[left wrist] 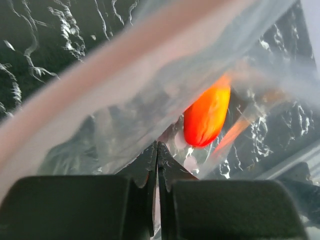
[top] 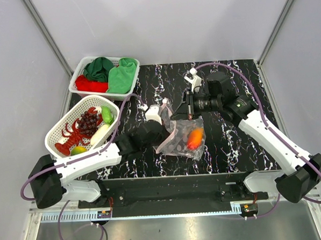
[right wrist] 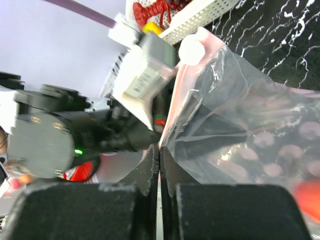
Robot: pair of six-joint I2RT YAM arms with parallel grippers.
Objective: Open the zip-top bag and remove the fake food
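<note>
Two grippers are closed on the zip-top bag [top: 175,145], which is at the centre of the black marbled mat [top: 237,148]. Whether its lower edge rests on the mat cannot be told.

Left gripper [left wrist: 157,150]: jaws fully together, with clear bag film pinched at the tips. From above, it meets the bag at the bag's 10 o'clock corner.

Right gripper [right wrist: 159,152]: jaws fully together, clamped on the bag's edge next to the pink zip strip [right wrist: 175,95]. From above, it holds the bag at the bag's 12 o'clock edge.

Bag contents: one orange-red fruit [top: 195,138] shows through the plastic, on the bag's 3 o'clock side. In the left wrist view the fruit lies past the film, at about 1 o'clock from the fingertips. Nothing else can be made out inside the bag.

Items outside the bag: a white basket [top: 54,137] stands at 9 o'clock from the bag, well apart from it. It holds a red lobster [top: 71,138], dark grapes [top: 88,122], a white radish [top: 99,135], a green vegetable [top: 107,114] and a yellow-green fruit [top: 78,150].

Other items: a second basket [top: 75,84] stands at 11 o'clock from the bag, just beyond the first. It holds folded green cloths [top: 120,75] and a red cloth [top: 89,84].
</note>
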